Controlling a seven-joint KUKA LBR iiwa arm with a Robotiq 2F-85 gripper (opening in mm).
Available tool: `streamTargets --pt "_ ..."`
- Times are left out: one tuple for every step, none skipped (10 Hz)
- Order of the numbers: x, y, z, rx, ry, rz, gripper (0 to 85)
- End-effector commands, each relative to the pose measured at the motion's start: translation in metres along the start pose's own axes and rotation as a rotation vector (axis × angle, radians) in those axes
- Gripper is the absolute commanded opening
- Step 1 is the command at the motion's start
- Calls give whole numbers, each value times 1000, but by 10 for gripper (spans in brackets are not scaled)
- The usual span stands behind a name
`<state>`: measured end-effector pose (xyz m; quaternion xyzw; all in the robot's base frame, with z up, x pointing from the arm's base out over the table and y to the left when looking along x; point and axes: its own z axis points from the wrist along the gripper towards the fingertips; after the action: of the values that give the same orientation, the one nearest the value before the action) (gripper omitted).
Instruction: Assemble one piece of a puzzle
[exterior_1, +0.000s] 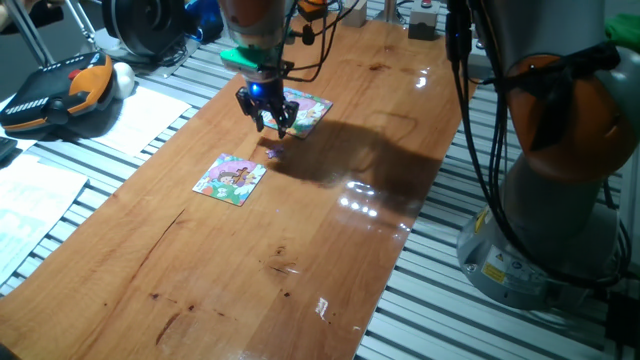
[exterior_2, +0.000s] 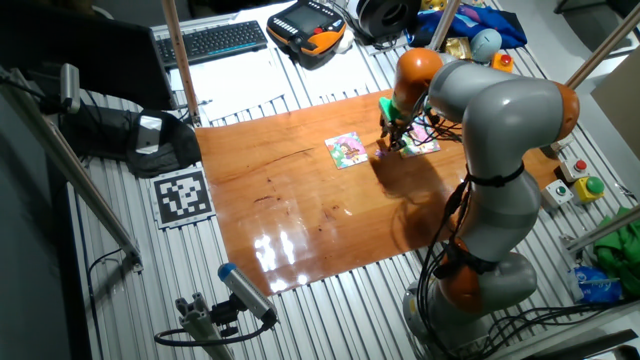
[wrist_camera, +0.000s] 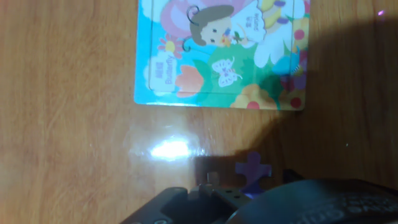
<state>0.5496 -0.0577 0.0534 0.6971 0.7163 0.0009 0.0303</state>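
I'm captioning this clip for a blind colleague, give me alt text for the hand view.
A tiny purple piece lies on the wooden table, apart from the near edge of a square cartoon puzzle with a girl, flowers and a butterfly. The dark gripper body fills the bottom edge; its jaws cannot be made out.

The small purple knobbed jigsaw piece (wrist_camera: 252, 170) is partly hidden behind the dark gripper body; the flat square cartoon puzzle (wrist_camera: 217, 56) is cut off by the hand view's top edge.

wooden table (exterior_1: 300, 230) – two puzzles (exterior_1: 231, 179), piece (exterior_1: 272, 153)
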Motion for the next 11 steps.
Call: streamTargets --pt "-2 1 1 6 6 -3 510" --pt "-5 3 2 6 8 -11 510" --pt "-8 5 6 3 9 -15 510" --pt "-9 6 11 -4 16 -16 510" --pt "-11 6 14 -5 23 -12 510" --pt "-11 6 15 1 30 7 510" --pt "-12 6 15 19 52 18 340" --pt "-11 6 15 30 63 20 340" --pt "-11 6 15 36 68 18 340" --pt "-11 5 14 36 72 20 340" --pt "-11 5 14 37 72 26 340"
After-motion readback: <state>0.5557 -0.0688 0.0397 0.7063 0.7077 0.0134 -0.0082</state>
